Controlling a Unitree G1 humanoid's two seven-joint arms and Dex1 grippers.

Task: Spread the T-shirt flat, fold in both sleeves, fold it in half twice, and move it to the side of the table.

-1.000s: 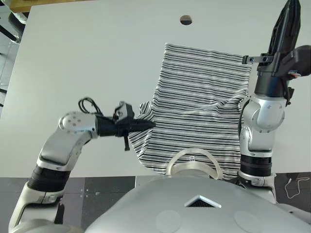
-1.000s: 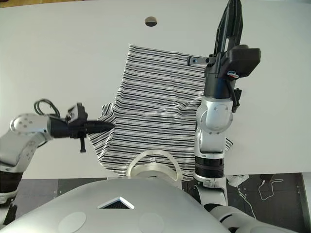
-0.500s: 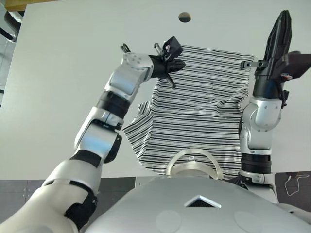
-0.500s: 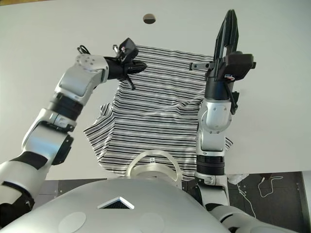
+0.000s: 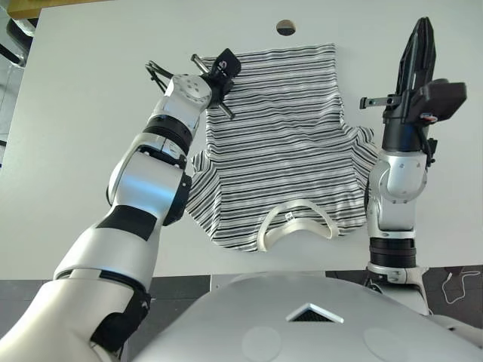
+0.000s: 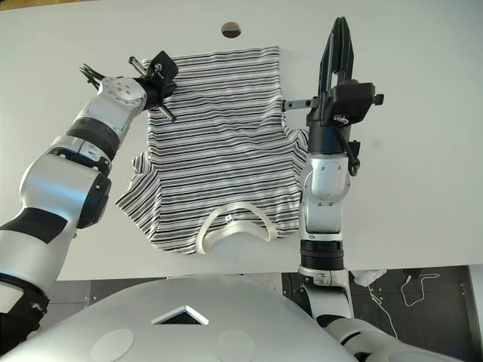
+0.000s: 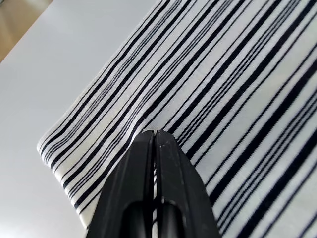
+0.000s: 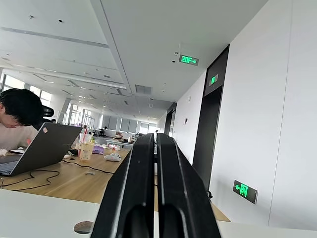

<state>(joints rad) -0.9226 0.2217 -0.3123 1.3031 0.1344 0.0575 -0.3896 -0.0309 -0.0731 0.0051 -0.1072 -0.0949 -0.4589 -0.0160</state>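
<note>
Dragged left since a moment ago, the black-and-white striped fabric T-shirt (image 5: 283, 143) lies nearly flat — sleeve folds and halvings remain; left gripper (image 7: 154, 133) and raised right gripper (image 5: 421, 30) both have jaws pressed together.

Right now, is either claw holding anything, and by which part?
Right claw holds nothing; it is shut and raised in the air. Left claw is shut, tip on the striped T-shirt near a hem corner; whether it pinches fabric cannot be told.
</note>
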